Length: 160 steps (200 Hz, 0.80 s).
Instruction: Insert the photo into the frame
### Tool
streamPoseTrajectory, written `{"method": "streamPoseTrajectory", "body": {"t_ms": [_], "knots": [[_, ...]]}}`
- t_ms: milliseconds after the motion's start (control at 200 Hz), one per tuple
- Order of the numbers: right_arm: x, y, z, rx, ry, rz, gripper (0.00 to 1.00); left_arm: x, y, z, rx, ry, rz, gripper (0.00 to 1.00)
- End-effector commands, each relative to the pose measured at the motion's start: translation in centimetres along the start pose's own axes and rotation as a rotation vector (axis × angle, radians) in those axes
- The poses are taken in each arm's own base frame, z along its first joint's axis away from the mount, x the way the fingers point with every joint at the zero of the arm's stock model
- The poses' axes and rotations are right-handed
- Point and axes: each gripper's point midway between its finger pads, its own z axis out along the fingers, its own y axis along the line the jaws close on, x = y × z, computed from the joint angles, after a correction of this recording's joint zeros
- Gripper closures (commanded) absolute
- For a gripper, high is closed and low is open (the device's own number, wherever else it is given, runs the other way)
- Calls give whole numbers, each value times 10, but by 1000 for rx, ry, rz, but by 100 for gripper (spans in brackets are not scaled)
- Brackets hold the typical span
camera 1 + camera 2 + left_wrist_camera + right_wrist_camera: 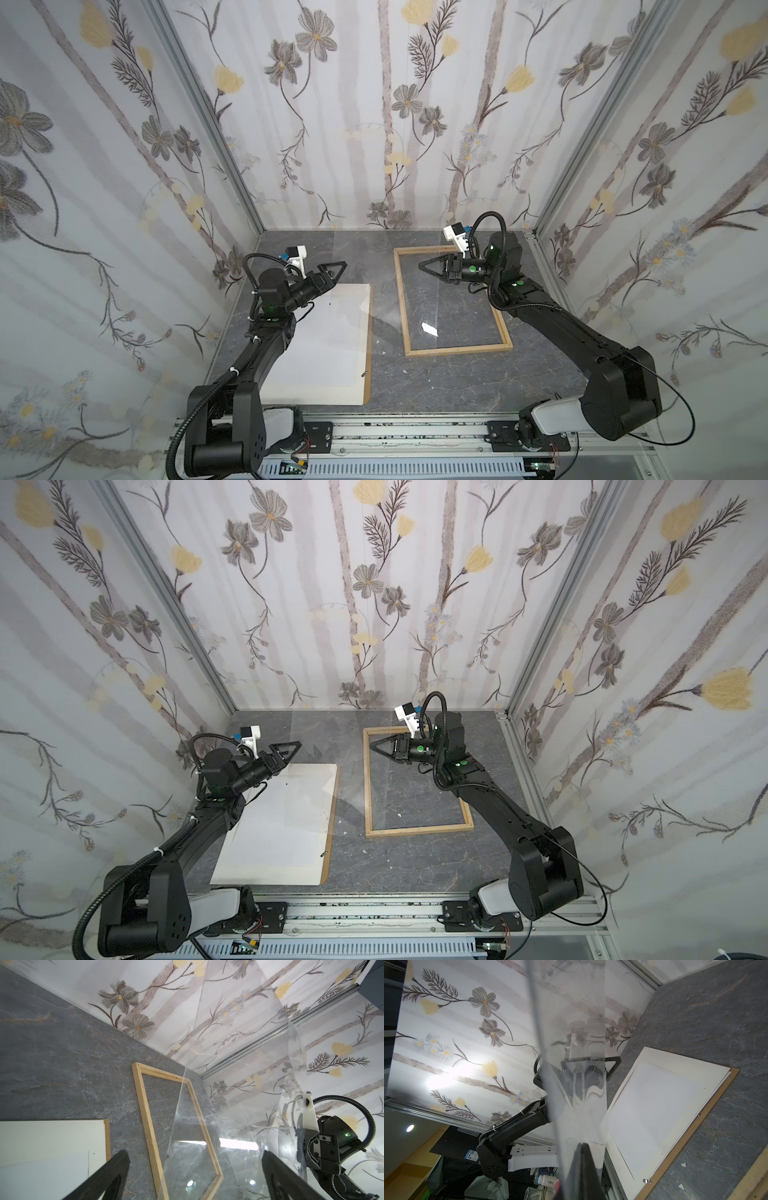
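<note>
Under right jaws (pane [583, 1118] between): frame [457, 349]

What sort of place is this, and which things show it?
Probably a robot test booth: left arm and right arm on an aluminium rail, wallpapered panels boxing in a marble-look table.

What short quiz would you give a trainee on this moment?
1. True or false: the frame lies empty on the table.
2. The right gripper is shut on: A the frame, B a clear pane, C nothing.
3. Which gripper is open?
Key: 1 true; 2 B; 3 the left gripper.
</note>
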Motion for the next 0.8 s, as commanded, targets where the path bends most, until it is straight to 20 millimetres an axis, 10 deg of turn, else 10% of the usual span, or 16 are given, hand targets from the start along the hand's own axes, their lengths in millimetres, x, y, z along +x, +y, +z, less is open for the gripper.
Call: {"method": "streamPoseTrajectory", "body": {"t_ms": [0,555,794], "knots": [[-3,12,0,-60,4,-50,100,-1,-12,5,71,-4,14,0],[-3,-49,-5,16,2,17,100,7,-33,-5,102,17,7,90],[-3,-65,-2,37,4,50,100,8,-38,-9,106,10,-3,100]]}}
